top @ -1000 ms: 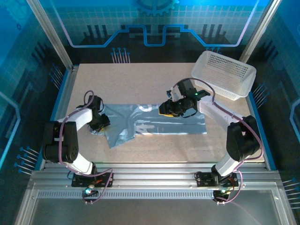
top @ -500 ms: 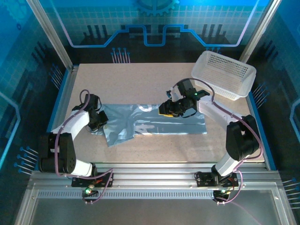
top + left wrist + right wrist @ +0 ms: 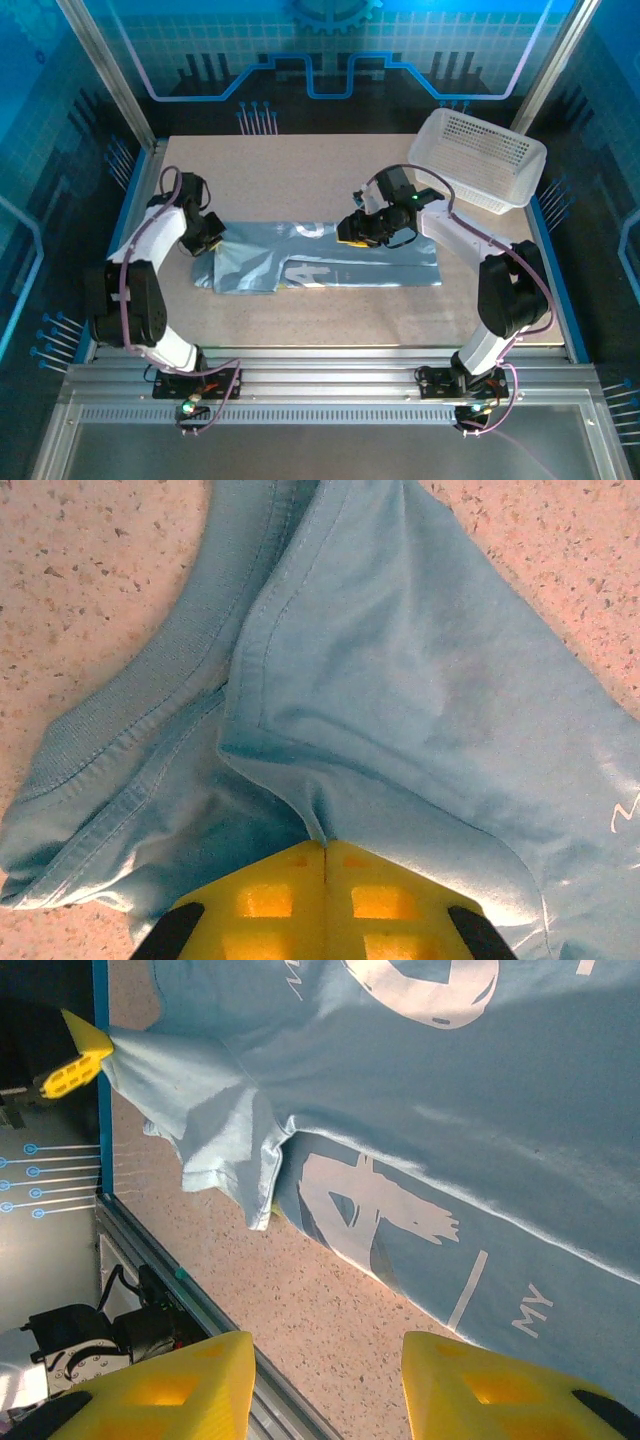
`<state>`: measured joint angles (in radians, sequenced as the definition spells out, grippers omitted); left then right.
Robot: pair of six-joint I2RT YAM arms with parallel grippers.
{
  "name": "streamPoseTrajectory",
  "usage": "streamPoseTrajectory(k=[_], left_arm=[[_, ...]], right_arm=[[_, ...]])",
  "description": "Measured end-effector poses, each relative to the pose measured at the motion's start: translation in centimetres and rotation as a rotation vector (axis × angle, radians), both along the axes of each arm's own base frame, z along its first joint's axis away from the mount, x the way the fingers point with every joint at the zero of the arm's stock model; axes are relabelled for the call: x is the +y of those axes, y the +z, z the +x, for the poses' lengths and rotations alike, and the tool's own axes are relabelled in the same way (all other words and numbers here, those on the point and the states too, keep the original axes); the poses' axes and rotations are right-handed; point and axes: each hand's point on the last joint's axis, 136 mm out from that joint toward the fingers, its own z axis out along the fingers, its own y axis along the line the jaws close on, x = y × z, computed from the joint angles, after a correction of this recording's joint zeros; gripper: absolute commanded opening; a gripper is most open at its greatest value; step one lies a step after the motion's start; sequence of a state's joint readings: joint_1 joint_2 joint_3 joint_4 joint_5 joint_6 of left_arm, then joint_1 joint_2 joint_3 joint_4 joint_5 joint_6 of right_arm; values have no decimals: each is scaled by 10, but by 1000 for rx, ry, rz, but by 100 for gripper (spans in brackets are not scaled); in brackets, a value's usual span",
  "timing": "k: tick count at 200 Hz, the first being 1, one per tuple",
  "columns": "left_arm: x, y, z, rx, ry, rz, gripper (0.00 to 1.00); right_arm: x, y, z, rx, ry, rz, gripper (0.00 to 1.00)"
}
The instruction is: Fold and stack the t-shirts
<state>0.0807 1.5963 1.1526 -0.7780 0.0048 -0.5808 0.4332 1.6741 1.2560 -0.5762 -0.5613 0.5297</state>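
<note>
Your left gripper (image 3: 325, 865) is pinching the t-shirt (image 3: 330, 262) at its left end, with both yellow fingers (image 3: 265, 905) pressing together on a fold of the pale blue fabric. You are seeing the t-shirt lying partly folded across the middle of the table (image 3: 300, 170), its white print (image 3: 370, 1205) facing up, well apart from the basket (image 3: 485, 160) in the far right corner. Your right gripper (image 3: 368, 228) is hovering over the t-shirt's far edge, its jaws standing apart and gripping nothing

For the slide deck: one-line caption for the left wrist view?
Left wrist view: left hand shut on a pinched fold of the pale blue t-shirt on the speckled table.
</note>
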Motion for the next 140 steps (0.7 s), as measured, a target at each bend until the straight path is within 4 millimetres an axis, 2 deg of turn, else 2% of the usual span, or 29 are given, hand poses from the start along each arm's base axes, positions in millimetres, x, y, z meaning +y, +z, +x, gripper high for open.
streamPoseTrajectory(k=[66, 110, 124, 140], left_arm=[[6, 5, 33, 83, -27, 13, 0], [13, -8, 41, 147, -53, 54, 0], [17, -14, 42, 166, -65, 77, 7], [22, -22, 42, 187, -76, 105, 32]], right_arm=[[0, 0, -1, 4, 0, -2, 44], [-1, -1, -1, 5, -1, -4, 44], [-1, -1, -1, 5, -2, -5, 44], [-1, -1, -1, 4, -2, -7, 44]])
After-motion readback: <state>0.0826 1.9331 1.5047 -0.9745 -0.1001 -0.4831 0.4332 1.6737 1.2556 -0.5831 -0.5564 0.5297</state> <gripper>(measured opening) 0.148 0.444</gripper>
